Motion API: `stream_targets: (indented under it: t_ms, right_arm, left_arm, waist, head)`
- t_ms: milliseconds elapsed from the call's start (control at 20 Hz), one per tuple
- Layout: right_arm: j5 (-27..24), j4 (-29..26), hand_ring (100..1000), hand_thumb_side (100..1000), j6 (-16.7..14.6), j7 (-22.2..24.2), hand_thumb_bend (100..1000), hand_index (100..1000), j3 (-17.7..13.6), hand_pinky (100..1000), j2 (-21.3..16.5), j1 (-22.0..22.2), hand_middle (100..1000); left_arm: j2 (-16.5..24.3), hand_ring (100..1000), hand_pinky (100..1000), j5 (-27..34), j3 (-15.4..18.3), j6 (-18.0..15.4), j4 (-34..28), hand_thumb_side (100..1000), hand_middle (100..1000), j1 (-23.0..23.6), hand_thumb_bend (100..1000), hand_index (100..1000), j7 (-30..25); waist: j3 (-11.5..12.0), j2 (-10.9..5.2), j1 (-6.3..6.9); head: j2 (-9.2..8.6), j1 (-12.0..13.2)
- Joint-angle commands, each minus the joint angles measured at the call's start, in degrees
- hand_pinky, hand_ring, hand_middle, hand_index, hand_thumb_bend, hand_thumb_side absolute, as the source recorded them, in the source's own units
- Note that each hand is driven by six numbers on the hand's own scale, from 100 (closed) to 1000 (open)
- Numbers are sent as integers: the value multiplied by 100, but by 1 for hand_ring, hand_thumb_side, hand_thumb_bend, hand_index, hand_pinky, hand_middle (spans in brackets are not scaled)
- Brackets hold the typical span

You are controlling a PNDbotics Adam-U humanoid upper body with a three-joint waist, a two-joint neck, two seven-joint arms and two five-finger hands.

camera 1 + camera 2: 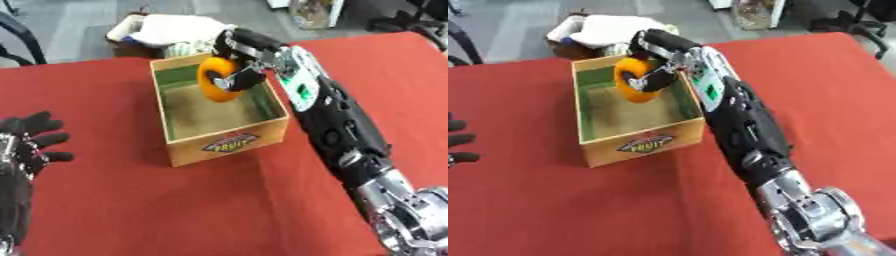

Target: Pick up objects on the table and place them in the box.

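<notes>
A wooden box with a green lining and a "FRUIT" label stands on the red table. My right hand reaches over the box's far right part, its fingers and thumb curled round an orange round object. The object hangs above the box's inside, near the far wall. My left hand hangs open above the left edge of the table, fingers spread, holding nothing.
The red table spreads around the box. Beyond its far edge sits a basket with white cloth on the floor. A dark chair stands at the far left.
</notes>
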Motion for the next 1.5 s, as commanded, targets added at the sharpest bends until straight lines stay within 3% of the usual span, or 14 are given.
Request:
stream_targets:
  t_ms: [50,650,800,1000,1200,1500]
  right_arm:
    - [190,-27,599,248,18,-146,100,579,23,628,-45,-113,451]
    - [609,-111,750,318,-184,-116,100,803,99,713,-160,-81,736]
    - [717,-98,790,342,-223,184,100,837,113,744,-201,-73,792]
    - [901,-23,827,499,-219,831,100,877,138,779,-241,-56,844]
    - [1114,37,837,584,-233,1403,100,890,146,791,-230,-34,859]
    - [1336,92,843,641,-248,1690,129,899,130,798,-195,14,873]
  left_arm:
    - [37,723,611,32,-5,1,-81,1000,706,-58,113,830,-21]
    - [39,719,611,29,0,-4,-82,1000,706,-57,114,831,-22]
    - [40,718,612,28,4,-6,-80,1000,706,-53,114,831,-17]
    - [40,717,612,28,2,-9,-75,1000,706,-49,115,831,-17]
    - [40,716,612,28,5,-9,-72,1000,706,-45,114,831,-16]
    - [36,715,612,30,11,-9,-70,1000,706,-39,115,831,-18]
  waist:
    - [-3,-124,9]
    - [-11,-117,-2]
    - [-10,-115,-6]
    - [-15,-109,-11]
    - [-16,-104,-3]
    - [-13,-97,5]
  head:
    - [-35,-14]
    - [-37,-7]
    - [-39,-2]
    - [-39,1]
    - [-40,5]
    - [-39,7]
